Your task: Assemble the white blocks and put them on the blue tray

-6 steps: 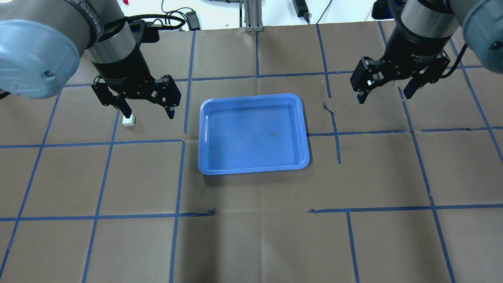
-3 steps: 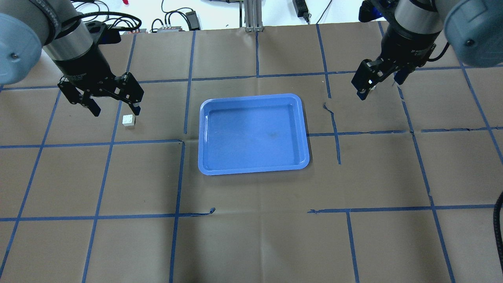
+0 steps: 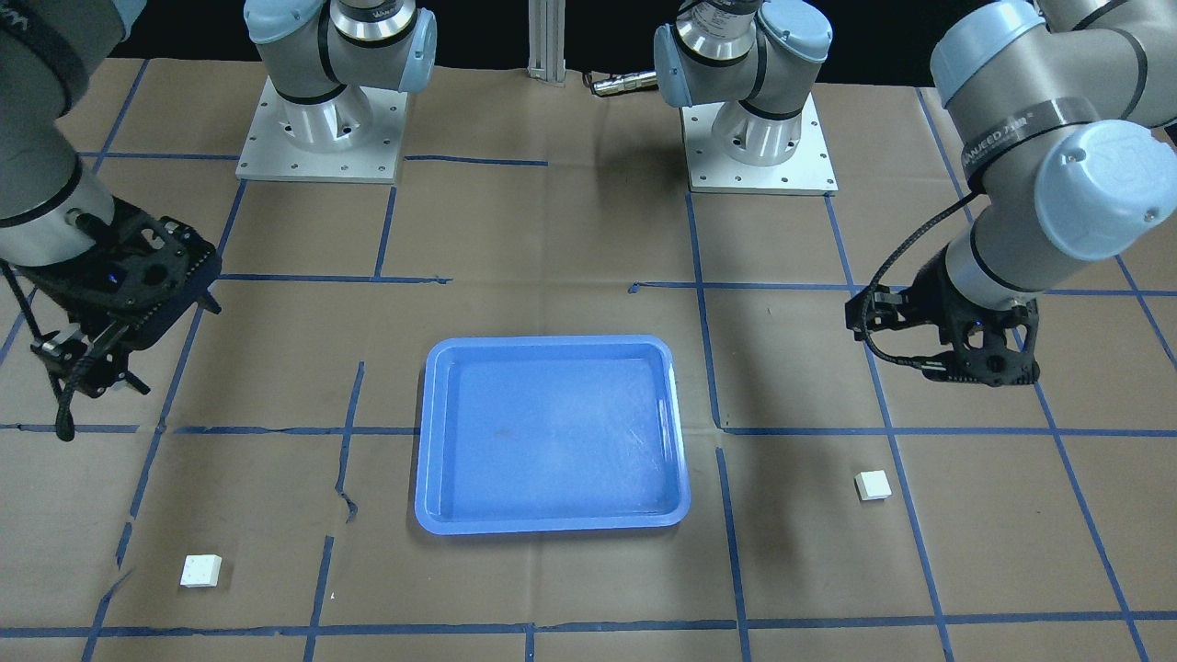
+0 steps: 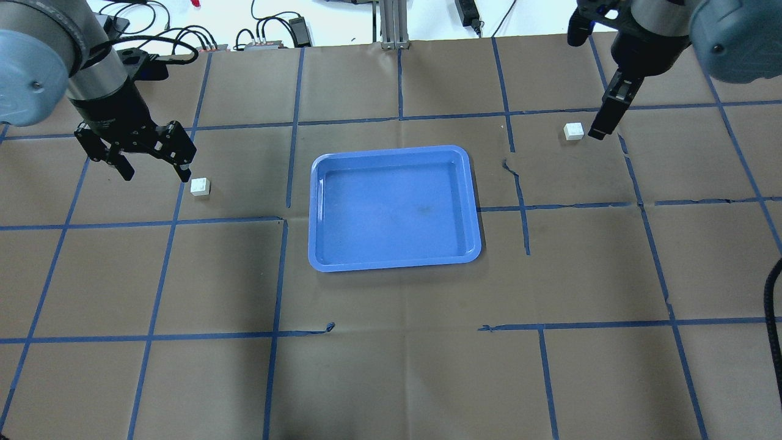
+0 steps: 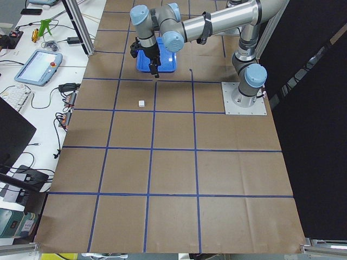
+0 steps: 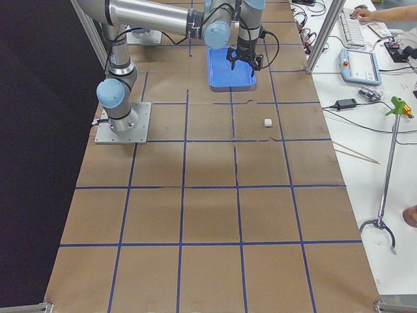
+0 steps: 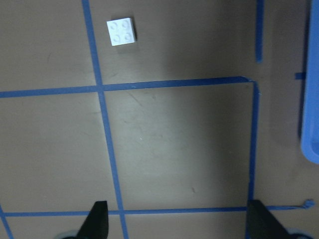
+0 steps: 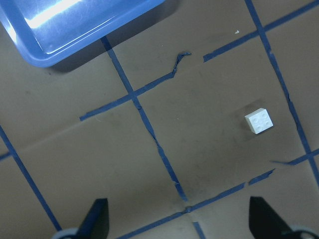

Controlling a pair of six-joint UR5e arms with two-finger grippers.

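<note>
left block and right block sit on the surface, well apart, blue tray between them | left tool, right tool both spread wide, holding nothing | each hovers near its block, probably so you grab one per arm

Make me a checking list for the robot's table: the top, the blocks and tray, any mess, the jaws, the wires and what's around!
Surface: brown paper table cover with a blue tape grid; tape torn in spots.
Job's things: two small white studded plastic blocks, left block and right block, lying apart on the paper either side of the glossy blue plastic tray; tray empty.
Clutter: nothing seen.
Grippers: left gripper and right gripper, jaws open, holding nothing, each near a block.
Cables: black cable looped at the left wrist; loose wires beyond the far edge.
Surroundings: side desks with a control tablet; a person's hand at a keyboard.
</note>
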